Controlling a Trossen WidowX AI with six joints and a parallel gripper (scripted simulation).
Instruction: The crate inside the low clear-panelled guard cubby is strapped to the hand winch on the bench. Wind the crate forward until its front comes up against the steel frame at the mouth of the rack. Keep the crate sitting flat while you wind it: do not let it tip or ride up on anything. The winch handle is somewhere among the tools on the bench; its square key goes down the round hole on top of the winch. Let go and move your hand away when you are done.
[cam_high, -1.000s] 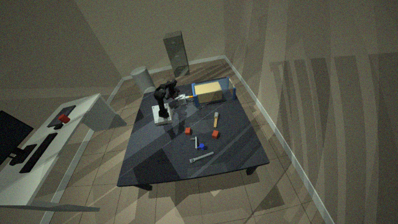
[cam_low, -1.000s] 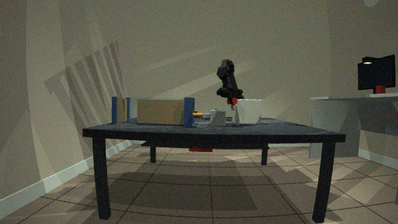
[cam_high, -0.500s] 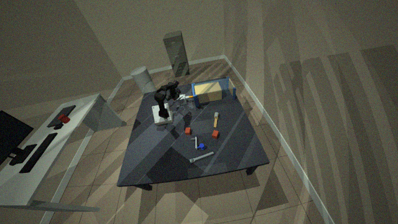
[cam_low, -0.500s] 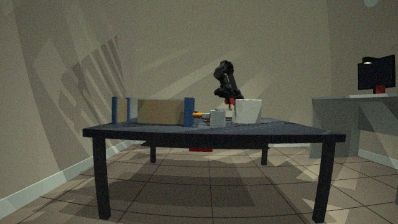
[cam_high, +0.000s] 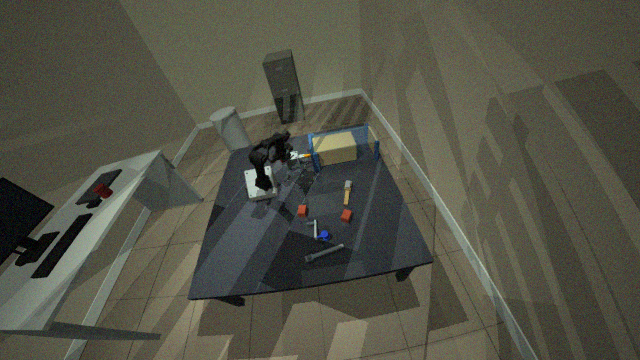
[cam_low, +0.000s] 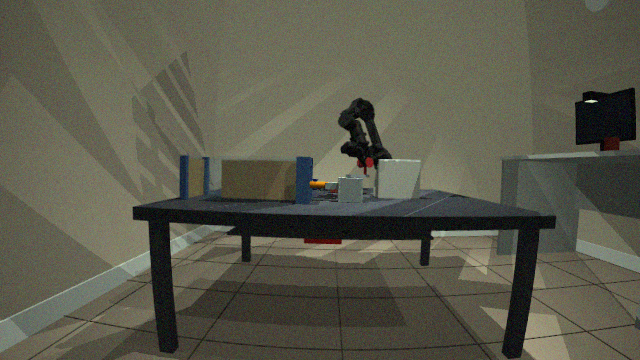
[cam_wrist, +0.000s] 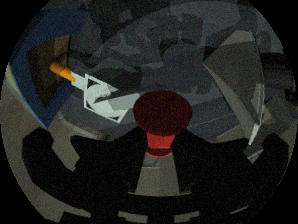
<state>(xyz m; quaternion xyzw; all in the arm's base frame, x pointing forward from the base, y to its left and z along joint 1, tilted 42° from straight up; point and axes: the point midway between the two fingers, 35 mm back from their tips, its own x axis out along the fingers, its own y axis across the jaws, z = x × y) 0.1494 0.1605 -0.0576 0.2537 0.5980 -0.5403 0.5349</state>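
The tan crate (cam_high: 336, 149) (cam_low: 258, 180) sits flat inside the clear-panelled cubby with blue posts (cam_high: 314, 159) (cam_low: 304, 181). Its winch-side end is close to the blue uprights; whether it touches is not clear. An orange strap piece (cam_low: 318, 184) (cam_wrist: 62, 71) runs from the cubby mouth to the pale winch (cam_low: 350, 190) (cam_wrist: 92, 102). My gripper (cam_wrist: 158, 123) (cam_low: 366, 164) is shut on the red knob (cam_wrist: 162, 111) of the winch handle. The handle's pale arm (cam_wrist: 122, 102) reaches from under the knob across the winch top. The key and hole are hidden, so seating cannot be seen.
The white arm base (cam_high: 252, 188) (cam_low: 398, 179) stands beside the winch. Farther along the bench lie a hammer (cam_high: 347, 194), two red blocks (cam_high: 302, 210) (cam_high: 346, 216), a pale bent tool (cam_high: 315, 228), a blue piece (cam_high: 324, 234) and a grey wrench-like tool (cam_high: 325, 253).
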